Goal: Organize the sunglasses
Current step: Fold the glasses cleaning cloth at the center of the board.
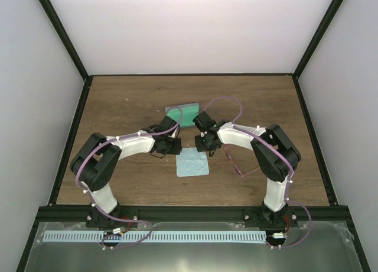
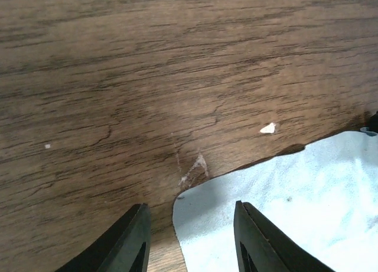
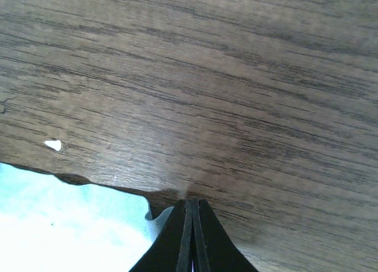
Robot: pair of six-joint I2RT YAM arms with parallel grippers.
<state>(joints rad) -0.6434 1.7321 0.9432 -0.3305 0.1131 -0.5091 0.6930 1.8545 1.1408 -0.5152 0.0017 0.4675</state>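
The pink-purple sunglasses (image 1: 238, 167) lie on the table right of the cloth, partly under my right arm. The grey-blue case (image 1: 182, 113), open with green inside, lies behind both wrists. My left gripper (image 1: 175, 150) (image 2: 190, 236) is open and empty, low over the far left corner of the light-blue cloth (image 1: 193, 164) (image 2: 295, 213). My right gripper (image 1: 206, 149) (image 3: 192, 236) is shut at the cloth's far right corner (image 3: 158, 220); that corner curls up against the fingers and seems pinched between them.
The wooden table (image 1: 118, 112) is framed by black rails at the sides and back. A small white fleck (image 2: 267, 128) (image 3: 53, 145) lies on the wood just beyond the cloth's far edge.
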